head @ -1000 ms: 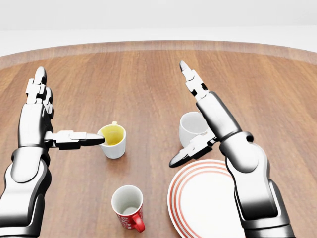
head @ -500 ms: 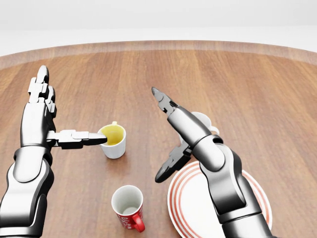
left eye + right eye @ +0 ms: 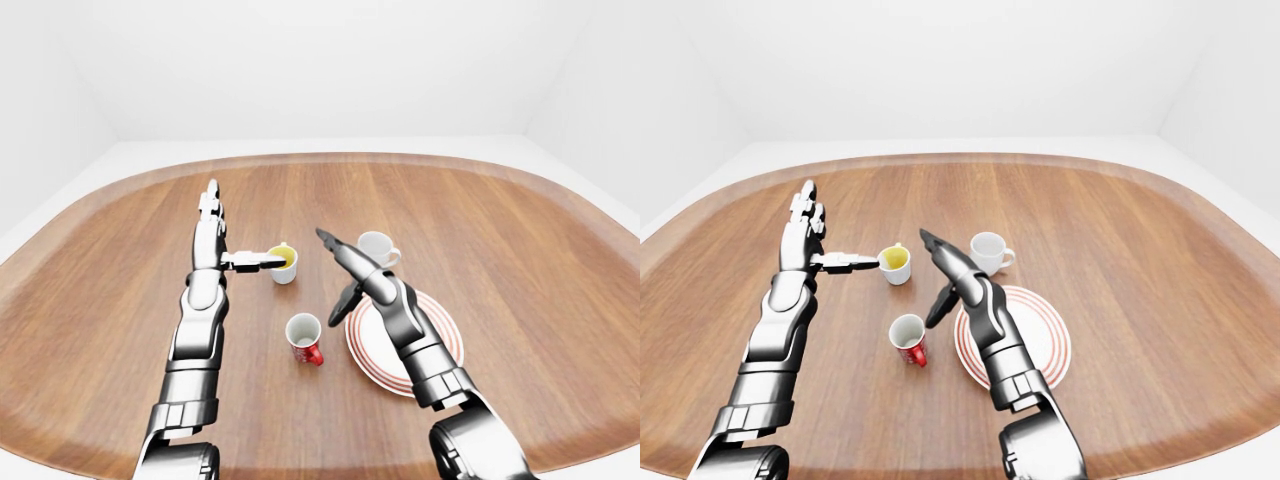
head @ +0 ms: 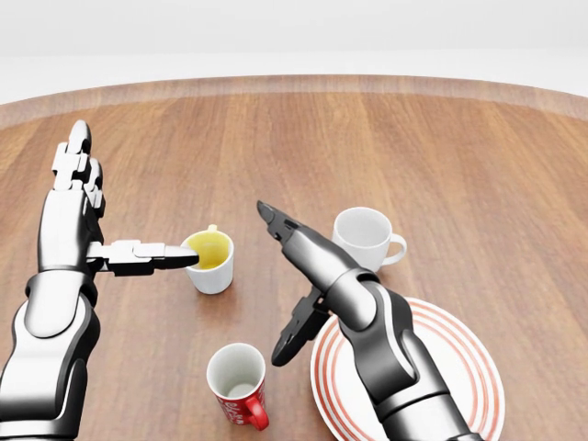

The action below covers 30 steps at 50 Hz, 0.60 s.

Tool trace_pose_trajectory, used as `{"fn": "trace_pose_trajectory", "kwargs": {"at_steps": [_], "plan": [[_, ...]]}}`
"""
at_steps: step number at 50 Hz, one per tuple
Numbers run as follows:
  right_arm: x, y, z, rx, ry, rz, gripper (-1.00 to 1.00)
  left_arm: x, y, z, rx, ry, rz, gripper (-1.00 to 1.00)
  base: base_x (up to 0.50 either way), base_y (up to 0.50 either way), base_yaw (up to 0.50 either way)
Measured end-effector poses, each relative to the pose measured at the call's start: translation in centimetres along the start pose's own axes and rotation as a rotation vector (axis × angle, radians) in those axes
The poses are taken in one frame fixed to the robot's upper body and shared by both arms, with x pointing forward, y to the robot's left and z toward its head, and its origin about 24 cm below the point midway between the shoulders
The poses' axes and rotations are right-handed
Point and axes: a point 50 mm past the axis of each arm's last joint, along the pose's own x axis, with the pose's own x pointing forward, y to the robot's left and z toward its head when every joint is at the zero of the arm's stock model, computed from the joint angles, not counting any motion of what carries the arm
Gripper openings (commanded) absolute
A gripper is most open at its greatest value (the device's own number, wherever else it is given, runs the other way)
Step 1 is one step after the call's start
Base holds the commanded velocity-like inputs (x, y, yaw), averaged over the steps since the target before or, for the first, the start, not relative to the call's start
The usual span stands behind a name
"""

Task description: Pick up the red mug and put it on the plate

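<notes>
The step in hand is the reach: the right hand (image 4: 292, 285) hangs spread open and empty above the table (image 4: 459, 156), its long fingers pointing toward the head view's upper left and its thumb hanging down toward the red mug (image 4: 238, 382). That mug stands upright near the bottom of the head view, just left of the plate (image 4: 478, 367) and apart from it, with its handle turned to the lower right. Nothing is grasped yet, and the thumb tip sits near the mug's rim, though whether it touches cannot be told. The left hand (image 4: 96, 230) is also open and holds nothing; its thumb points right and reaches the rim of the yellow mug (image 4: 210, 260). A white mug (image 4: 364, 238) stands above the plate, clear of it. In my judgement the next move asks the right hand to drop lower and left, bring fingers and thumb to either side of the red mug, close, then lift and carry it the short way right onto the plate's bare part.
</notes>
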Motion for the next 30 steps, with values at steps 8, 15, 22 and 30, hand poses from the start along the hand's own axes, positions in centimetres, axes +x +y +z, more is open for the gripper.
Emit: {"fn": "trace_pose_trajectory", "kwargs": {"at_steps": [8, 15, 22, 30], "plan": [[0.4, 0.6, 0.6, -0.014, -0.005, 0.028, 1.00, 0.0, 0.0, 0.2, -0.001, -0.009, -0.001, 1.00, 0.00, 0.00, 0.00], [0.7, 1.0, 1.1, -0.025, -0.012, 0.046, 1.00, 0.0, 0.0, 0.4, -0.001, -0.016, -0.002, 1.00, 0.00, 0.00, 0.00], [1.1, 1.5, 1.6, -0.031, -0.013, 0.065, 1.00, 0.1, 0.0, 0.5, -0.001, -0.019, -0.002, 1.00, 0.00, 0.00, 0.00], [1.6, 2.3, 1.7, -0.031, -0.002, 0.089, 1.00, 0.1, 0.0, 0.6, -0.001, -0.024, -0.002, 1.00, 0.00, 0.00, 0.00]]}}
